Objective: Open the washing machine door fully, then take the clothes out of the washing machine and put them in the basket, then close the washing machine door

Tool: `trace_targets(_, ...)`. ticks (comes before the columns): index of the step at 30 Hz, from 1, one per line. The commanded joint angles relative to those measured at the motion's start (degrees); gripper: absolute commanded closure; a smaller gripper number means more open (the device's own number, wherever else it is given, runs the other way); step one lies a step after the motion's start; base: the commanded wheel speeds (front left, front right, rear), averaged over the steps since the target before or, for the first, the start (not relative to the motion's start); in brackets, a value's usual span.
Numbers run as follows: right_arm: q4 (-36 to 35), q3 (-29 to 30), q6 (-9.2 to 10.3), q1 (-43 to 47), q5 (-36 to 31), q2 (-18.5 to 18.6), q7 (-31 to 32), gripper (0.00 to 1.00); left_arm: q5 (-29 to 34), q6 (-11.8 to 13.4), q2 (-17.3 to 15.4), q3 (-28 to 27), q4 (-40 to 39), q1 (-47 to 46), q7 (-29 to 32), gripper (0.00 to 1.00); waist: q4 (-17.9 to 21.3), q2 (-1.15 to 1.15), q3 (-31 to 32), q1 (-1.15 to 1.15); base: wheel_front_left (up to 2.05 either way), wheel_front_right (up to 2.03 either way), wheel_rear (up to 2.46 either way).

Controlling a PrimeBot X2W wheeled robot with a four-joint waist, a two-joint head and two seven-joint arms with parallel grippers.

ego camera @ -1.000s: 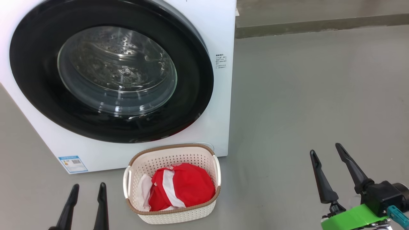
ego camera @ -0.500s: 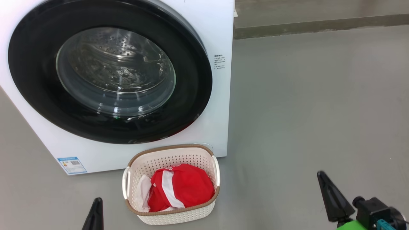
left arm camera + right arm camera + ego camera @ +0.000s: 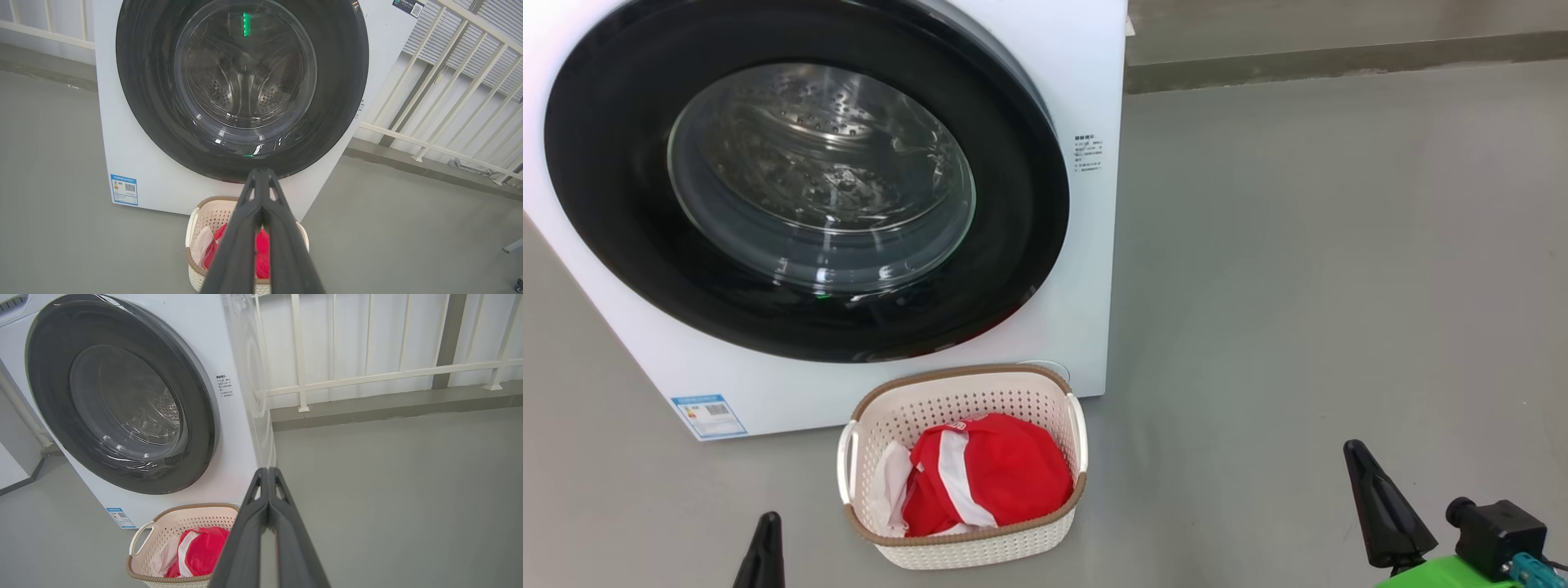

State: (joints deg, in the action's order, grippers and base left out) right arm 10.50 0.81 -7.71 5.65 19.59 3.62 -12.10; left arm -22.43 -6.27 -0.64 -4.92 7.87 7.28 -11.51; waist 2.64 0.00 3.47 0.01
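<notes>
Hovering near the basket (image 3: 964, 404), we've left gripper (image 3: 261, 173) and right gripper (image 3: 268, 471) both pinched shut, empty; clothes (image 3: 1005, 474) inside it (soft, light: we'd pinch a top fold).

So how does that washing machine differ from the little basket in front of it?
The washing machine is a big white box; the basket is small and cream. The washing machine is shut by its black-rimmed door; the basket is open-topped. Seen through that door the washing machine looks empty, while the basket holds red and white clothes. Both stand on the grey floor.
</notes>
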Motion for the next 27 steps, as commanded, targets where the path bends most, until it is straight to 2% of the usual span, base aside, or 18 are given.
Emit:
trace_targets(1, -1.14, 0.32, 0.03, -2.6, 2.03, 0.52, 0.24, 1.0, -1.7, -0.16, -0.59, -0.32, -1.08, -1.82, 0.29, 1.0, -0.04, 0.0, -0.06, -0.01, 0.0, 0.0, 0.0)
trace_targets(27, -0.06, 1.37, 0.07, -4.73, 18.56, 0.38, 4.33, 1.0, -17.48, -0.41, -0.98, -0.61, 0.6, -4.52, 4.39, 1.0, -0.65, 0.0, -0.89, -0.01, 0.0, 0.0, 0.0)
